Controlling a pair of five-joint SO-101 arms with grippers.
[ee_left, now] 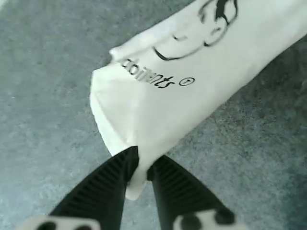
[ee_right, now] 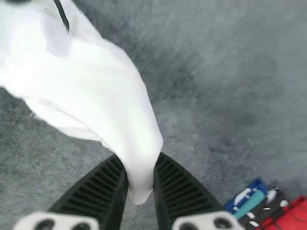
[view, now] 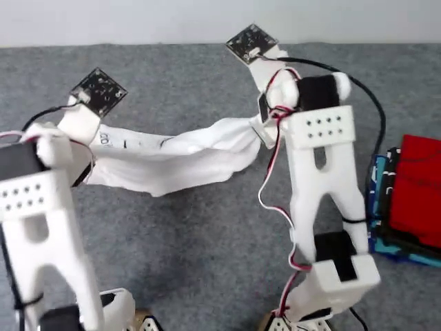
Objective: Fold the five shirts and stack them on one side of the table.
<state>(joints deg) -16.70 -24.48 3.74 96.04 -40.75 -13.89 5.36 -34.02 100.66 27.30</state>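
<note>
A white shirt (view: pixel 172 157) with black print hangs stretched between my two arms above the grey table. My left gripper (ee_left: pixel 142 167) is shut on one end of the white shirt (ee_left: pixel 192 86); in the high view this gripper (view: pixel 88 160) is at the left. My right gripper (ee_right: pixel 140 178) is shut on the other end of the white shirt (ee_right: pixel 96 91), and it sits at the shirt's right end (view: pixel 264 125) in the high view. The shirt's middle sags toward the table.
A stack of folded shirts (view: pixel 410 200), red on top over dark and blue ones, lies at the table's right edge; the stack (ee_right: pixel 268 208) also appears in the right wrist view. Grey carpet-like table surface (view: pixel 193 262) spreads below the shirt.
</note>
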